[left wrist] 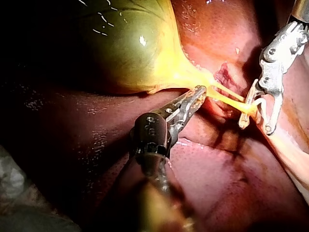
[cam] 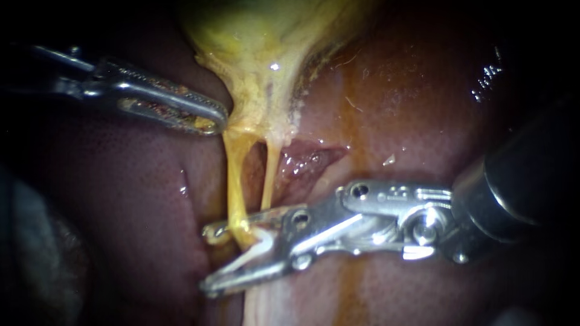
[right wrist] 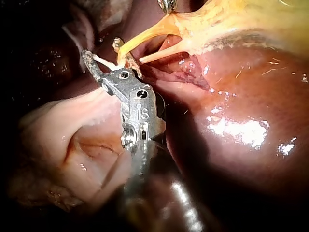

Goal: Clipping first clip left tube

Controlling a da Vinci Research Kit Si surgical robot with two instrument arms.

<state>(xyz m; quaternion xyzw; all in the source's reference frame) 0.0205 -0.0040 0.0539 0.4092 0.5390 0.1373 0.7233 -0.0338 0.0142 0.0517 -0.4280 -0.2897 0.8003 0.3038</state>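
Observation:
Two thin yellow tubes hang from the gallbladder (cam: 260,48) neck: the left tube (cam: 232,181) and the right tube (cam: 270,175). My right instrument (cam: 208,259) comes in from the right with its jaws open astride the lower part of the left tube. An open white clip (cam: 254,247) lies between them, and shows again in the right wrist view (right wrist: 104,62). My left instrument (cam: 208,121) is shut on the edge of the gallbladder neck and holds it to the left, so the tubes are stretched taut. The left wrist view shows the same grip (left wrist: 198,94).
Dark red liver (cam: 121,199) lies all around and behind the tubes. A raw red patch (cam: 308,160) sits just right of the right tube. Pale pink tissue (right wrist: 72,125) lies beside my right instrument's shaft in the right wrist view.

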